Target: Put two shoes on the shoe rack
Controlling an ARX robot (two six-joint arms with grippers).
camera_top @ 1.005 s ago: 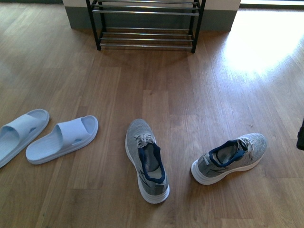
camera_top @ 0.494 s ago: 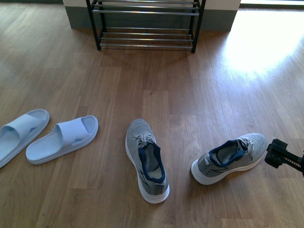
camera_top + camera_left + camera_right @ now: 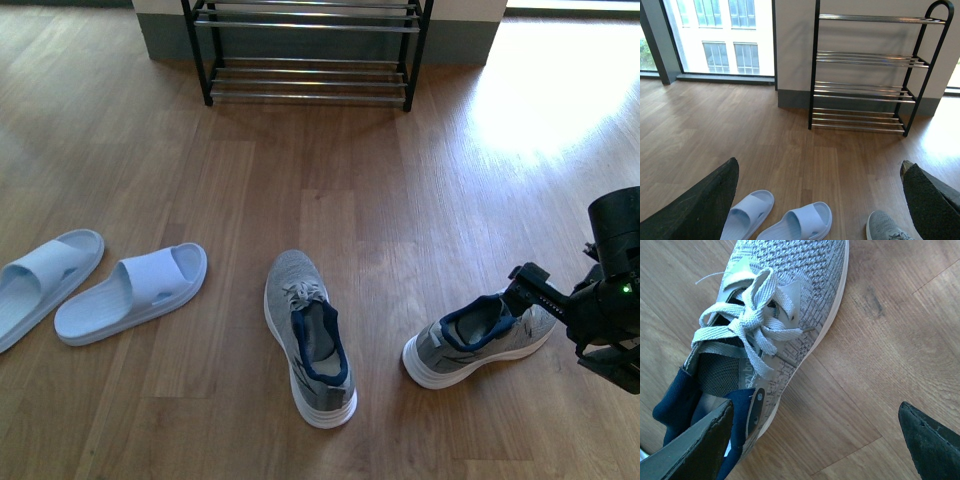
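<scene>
- The tall black metal-framed shoe rack (image 3: 203,70) with tiers of shiny chrome rods stands at the far end of the wooden floor (image 3: 330,190), against the wall.
- Both shoes lie on the floor, well apart from the rack.
- The left grey knit sneaker with a thick white sole and navy lining (image 3: 308,335) lies near the middle, toe pointing far.
- The right grey knit sneaker of the same kind (image 3: 480,338) lies to its right, toe pointing right and far.
- The right fingers (image 3: 695,450) are spread open just above that right sneaker: one finger hangs over its navy heel opening, the other over bare floor beyond its side.
- No contact with the sneaker can be seen.
- The left fingers (image 3: 700,205) are also spread wide, holding nothing, high over the floor.
- Two pale blue plastic slides (image 3: 130,290) lie at the near left.
</scene>
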